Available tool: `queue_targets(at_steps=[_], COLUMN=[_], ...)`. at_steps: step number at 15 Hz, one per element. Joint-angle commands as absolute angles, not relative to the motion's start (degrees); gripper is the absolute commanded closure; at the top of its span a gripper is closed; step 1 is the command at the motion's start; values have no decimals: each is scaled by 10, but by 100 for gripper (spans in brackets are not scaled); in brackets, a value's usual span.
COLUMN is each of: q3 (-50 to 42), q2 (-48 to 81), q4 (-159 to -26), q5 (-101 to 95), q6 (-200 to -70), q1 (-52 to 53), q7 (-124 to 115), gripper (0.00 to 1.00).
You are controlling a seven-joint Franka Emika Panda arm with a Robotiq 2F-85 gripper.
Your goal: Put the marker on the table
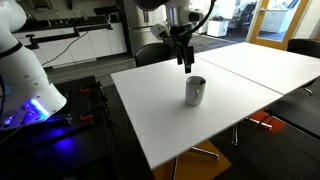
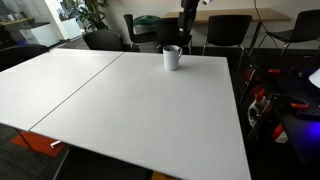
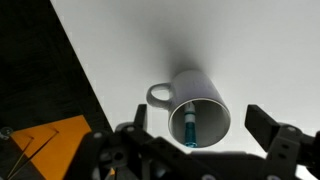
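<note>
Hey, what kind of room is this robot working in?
Probably an office or meeting room: a large white table with dark chairs around it, white cabinets along the wall, and a potted plant by the window.

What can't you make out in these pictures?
The marker: seen only in the wrist view; in both exterior views the cup hides it.
Marker's lower end: lost in shadow inside the cup, wrist view.
The gripper: seen too edge-on in exterior view 2 to judge its jaws there.
</note>
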State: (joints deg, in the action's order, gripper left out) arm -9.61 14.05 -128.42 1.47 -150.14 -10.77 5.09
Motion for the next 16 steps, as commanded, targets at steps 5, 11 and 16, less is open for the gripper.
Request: queue_targets(at_steps=[5, 11, 16], q3=[-79, -73, -68], q2=[233, 265, 278], q4=[-1198, -1174, -1169], q5=[43, 46, 50], q6=[-1507, -1527, -1554], q1=[-112, -112, -116], q7=[28, 18, 23], gripper=[0, 32, 58])
